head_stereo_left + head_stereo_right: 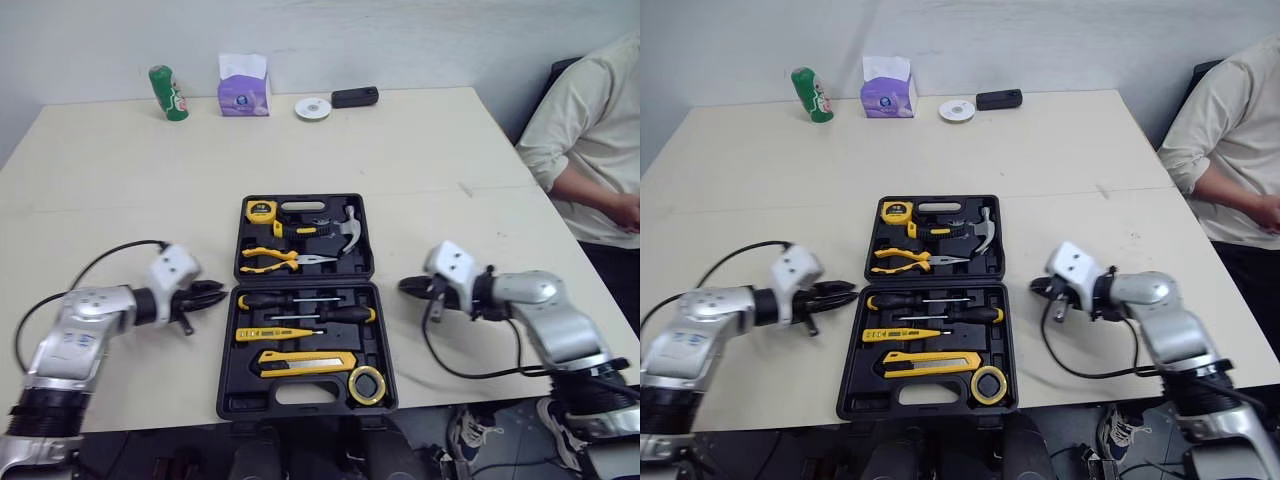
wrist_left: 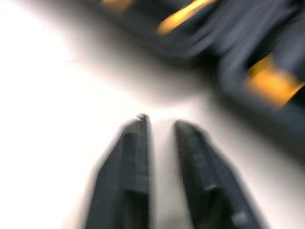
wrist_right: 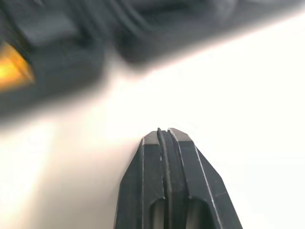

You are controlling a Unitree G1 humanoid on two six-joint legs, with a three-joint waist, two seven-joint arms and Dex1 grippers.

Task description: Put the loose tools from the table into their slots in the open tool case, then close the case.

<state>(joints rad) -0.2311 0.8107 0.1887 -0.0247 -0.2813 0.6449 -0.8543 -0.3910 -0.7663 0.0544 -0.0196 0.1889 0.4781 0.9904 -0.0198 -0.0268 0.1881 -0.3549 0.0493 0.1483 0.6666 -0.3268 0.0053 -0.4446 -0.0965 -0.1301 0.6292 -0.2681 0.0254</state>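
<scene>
The black tool case [image 1: 226, 392] lies open and flat at the table's near middle. Its far half holds a yellow tape measure [image 1: 261, 211], a hammer [image 1: 340, 228] and pliers [image 1: 280, 260]. The near half holds screwdrivers [image 1: 305, 301], a yellow utility knife [image 1: 305, 361] and a roll of tape [image 1: 367, 385]. My left gripper [image 1: 215, 292] moves low just left of the case, pointing at it; in the left wrist view its fingers [image 2: 136, 157] stand slightly apart with nothing between them. My right gripper [image 1: 406, 287] moves just right of the case, empty, with the fingers [image 3: 181, 157] pressed together.
At the far edge stand a green can [image 1: 168, 93], a purple tissue box [image 1: 244, 85], a white disc [image 1: 313, 107] and a black device [image 1: 354, 97]. A person in a light shirt [image 1: 590, 140] sits at the right side. Cables trail from both wrists.
</scene>
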